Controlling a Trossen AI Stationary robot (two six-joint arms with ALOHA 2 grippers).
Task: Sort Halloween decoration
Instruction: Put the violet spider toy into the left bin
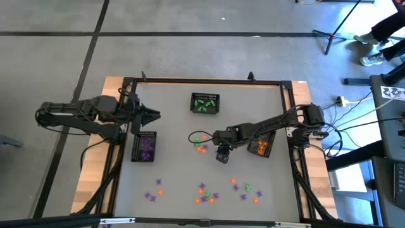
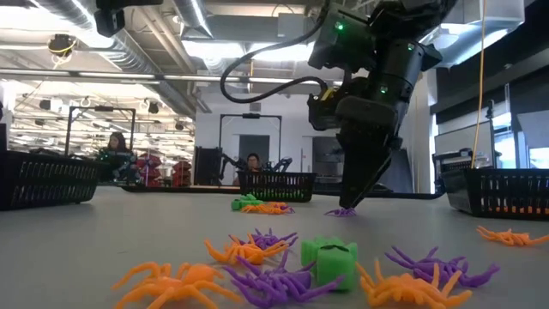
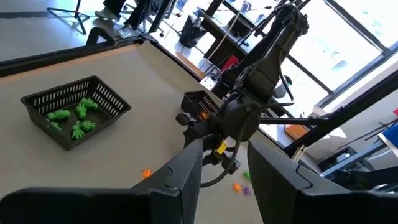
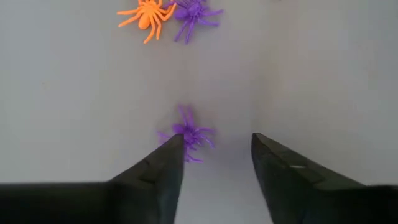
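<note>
- Grey table (image 1: 177,126), centre frame: right gripper (image 4: 214,158) open, one finger touching a purple spider (image 4: 188,134).
- Left gripper (image 3: 227,171) open, empty, left side.
- Bright workshop behind.

Grey concrete floor (image 1: 190,16), exposed ceiling ducts (image 2: 129,51), bright windows (image 3: 348,43).

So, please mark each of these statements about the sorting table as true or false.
1. The green pieces lie in the far basket. True.
2. The right tool is lowered at a purple spider. True.
3. The right tool already grips an orange spider. False: its fingers are open and hold nothing.
4. The left tool is picking pieces from the near pile. False: it waits at the left side, by the basket with purple pieces.
</note>
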